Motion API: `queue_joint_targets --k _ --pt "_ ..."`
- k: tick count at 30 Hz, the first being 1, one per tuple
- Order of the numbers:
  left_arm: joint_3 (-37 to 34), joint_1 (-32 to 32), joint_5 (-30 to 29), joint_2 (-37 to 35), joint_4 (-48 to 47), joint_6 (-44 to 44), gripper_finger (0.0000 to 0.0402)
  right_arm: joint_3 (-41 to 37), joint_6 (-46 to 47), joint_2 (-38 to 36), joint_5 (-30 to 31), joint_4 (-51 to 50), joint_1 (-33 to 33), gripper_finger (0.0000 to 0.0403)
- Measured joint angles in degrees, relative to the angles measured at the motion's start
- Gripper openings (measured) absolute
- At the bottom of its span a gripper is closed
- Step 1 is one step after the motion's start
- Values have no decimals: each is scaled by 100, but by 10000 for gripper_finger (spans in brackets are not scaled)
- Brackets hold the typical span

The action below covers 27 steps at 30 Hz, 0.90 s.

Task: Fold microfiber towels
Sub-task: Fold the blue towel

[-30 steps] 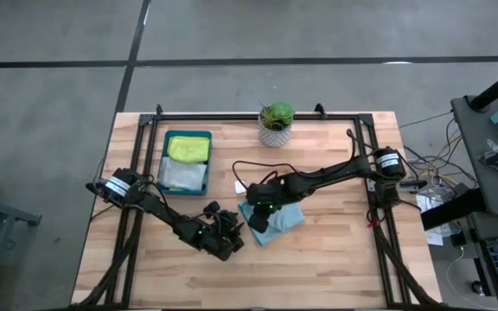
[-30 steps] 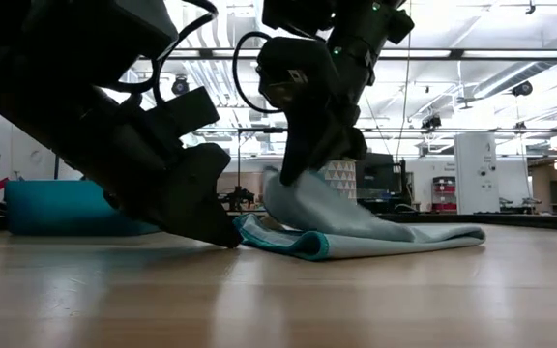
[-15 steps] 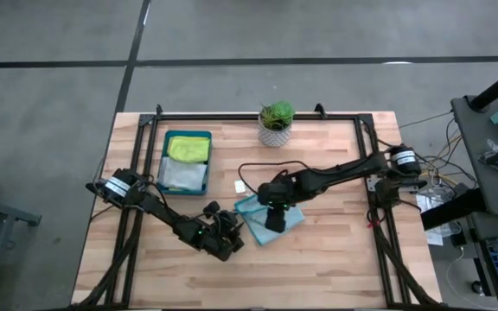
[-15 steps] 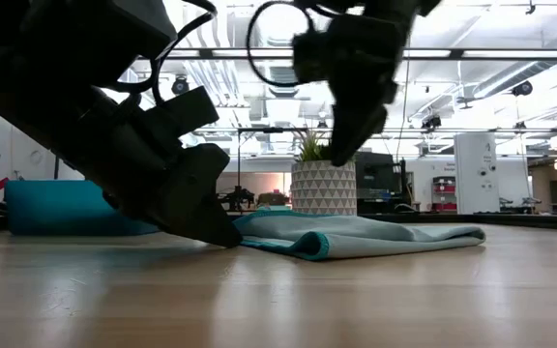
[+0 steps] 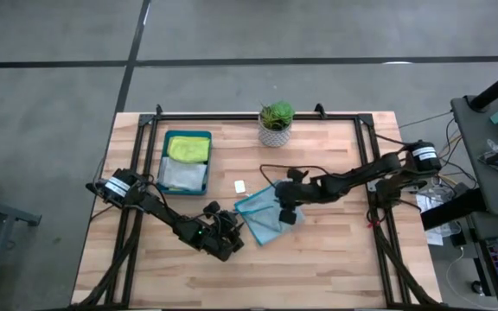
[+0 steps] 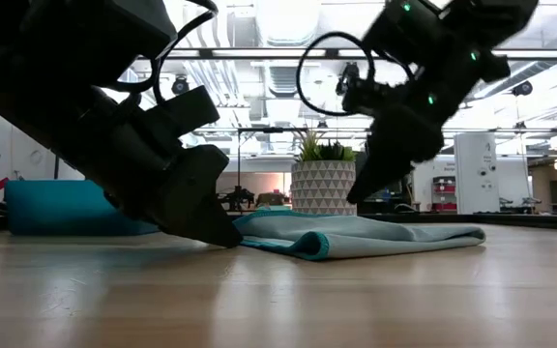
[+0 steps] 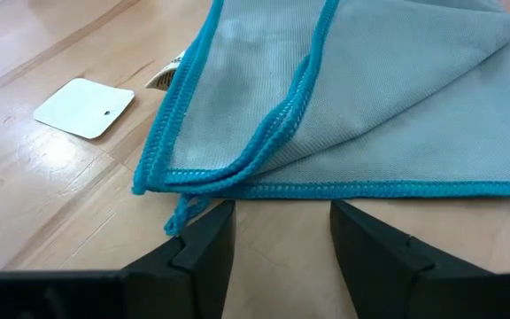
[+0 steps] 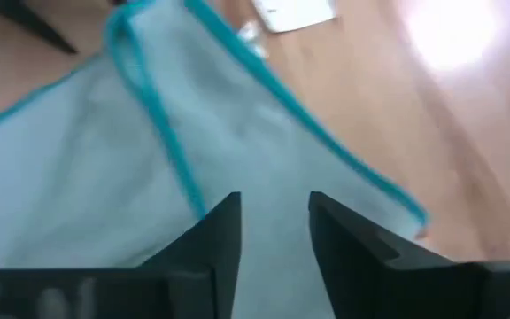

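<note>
fingers of the left gripper [image 7: 277, 232] spread beside the folded teal towel [image 5: 263, 214] mid-tabletop [image 5: 335, 250]; right gripper [image 6: 367, 184] spread above it. a low sweep could undo the fold.

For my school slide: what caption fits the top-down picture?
Two robot arms fold a light teal towel on a wooden table, beside a tray.

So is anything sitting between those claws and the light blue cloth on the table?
Nothing visible. The left gripper sits open right at the edge of the teal towel, with bare table between. The right gripper hangs open just above it.
</note>
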Motion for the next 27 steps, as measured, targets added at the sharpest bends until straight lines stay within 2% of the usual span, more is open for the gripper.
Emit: queue_joint_targets --k 5,8,13,20,27 --pt "0 -2 0 0 0 2 171 -447 -299 96 56 949 15 73" --pt "0 4 7 0 0 4 171 -507 -342 231 26 1194 23 44" --pt "2 8 31 -29 -11 35 171 -500 -455 358 -713 1726 102 13" --pt "111 -9 205 -658 -14 817 171 -498 -106 486 -1145 2429 379 9" --pt "207 0 139 -1302 0 1671 171 -290 54 523 -1031 2749 887 8"
